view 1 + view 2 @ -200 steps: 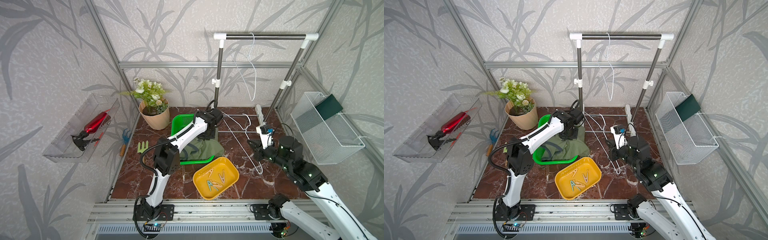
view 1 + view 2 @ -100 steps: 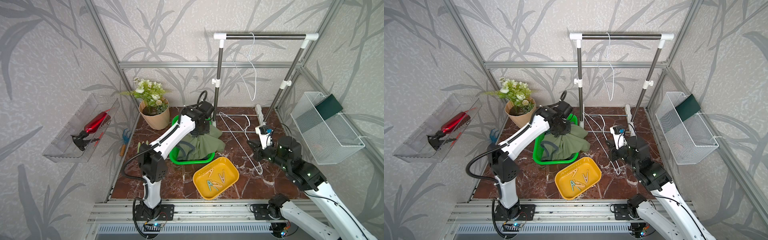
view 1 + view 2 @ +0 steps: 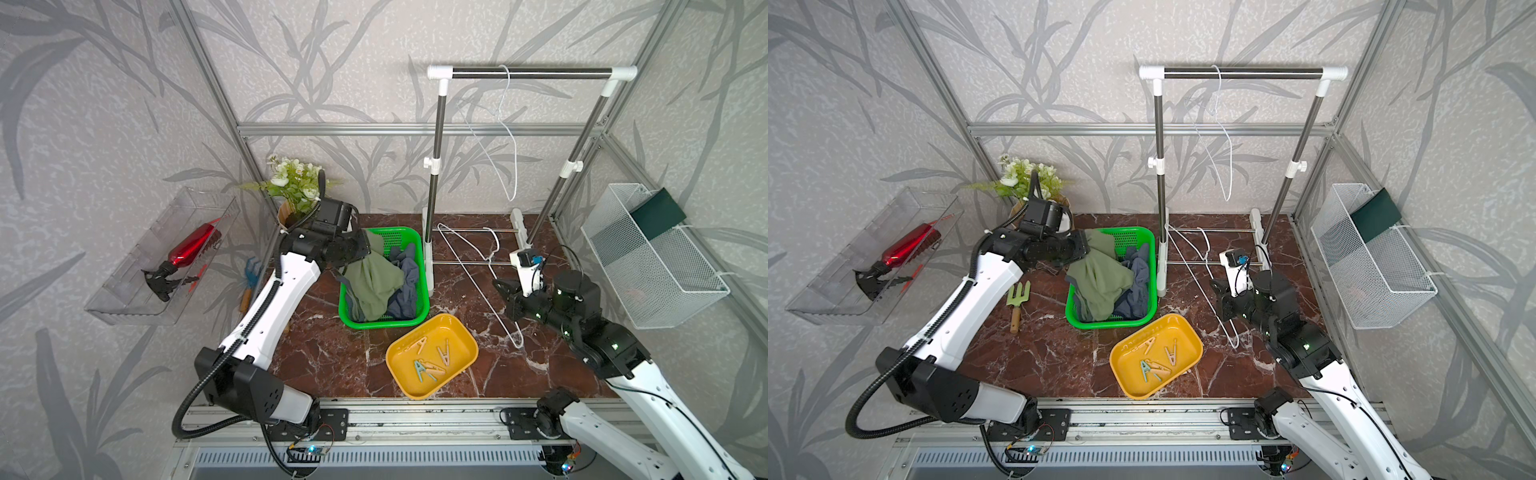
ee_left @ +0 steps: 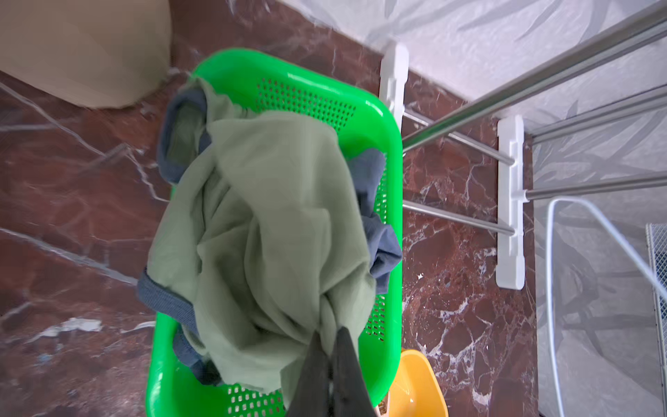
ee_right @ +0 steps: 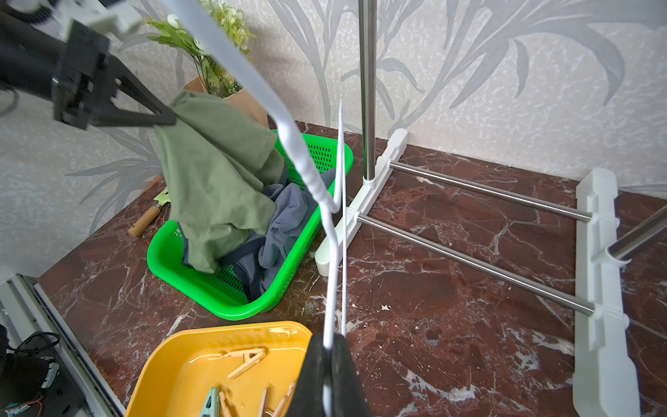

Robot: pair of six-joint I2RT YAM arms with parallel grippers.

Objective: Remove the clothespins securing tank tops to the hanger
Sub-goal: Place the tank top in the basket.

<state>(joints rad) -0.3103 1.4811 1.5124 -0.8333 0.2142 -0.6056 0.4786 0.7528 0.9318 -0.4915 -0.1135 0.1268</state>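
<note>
Olive tank top (image 3: 374,282) hung over the green basket (image 3: 382,325), pinched in the left gripper (image 3: 365,253). The right gripper (image 5: 330,346) was clamped on the white wire hanger (image 5: 288,135) beside that basket. Clothespins (image 3: 419,370) lay in the yellow tray (image 3: 457,345) near it.
</note>
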